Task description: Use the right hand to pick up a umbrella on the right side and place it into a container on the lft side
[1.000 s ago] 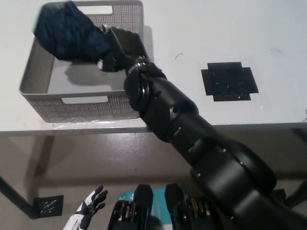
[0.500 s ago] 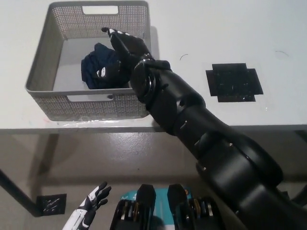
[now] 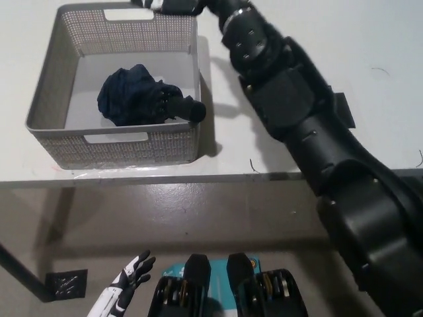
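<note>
The folded navy umbrella lies inside the grey mesh basket at the table's left, its black handle pointing at the right wall. My black right hand is at the picture's top edge, above the basket's far rim, and is partly cut off. It is open, holds nothing, and is well clear of the umbrella. The black arm runs from the bottom right across the table. My white left hand rests low at the bottom left, below the table, fingers spread.
The white table's front edge runs across the middle, with floor below it. A black tape mark on the table is mostly hidden behind my right arm. A dark square lies on the floor beside a table leg.
The umbrella has left my right hand and settled in the basket. The hand has risen and drawn back to the basket's far rim. The left hand is unchanged.
</note>
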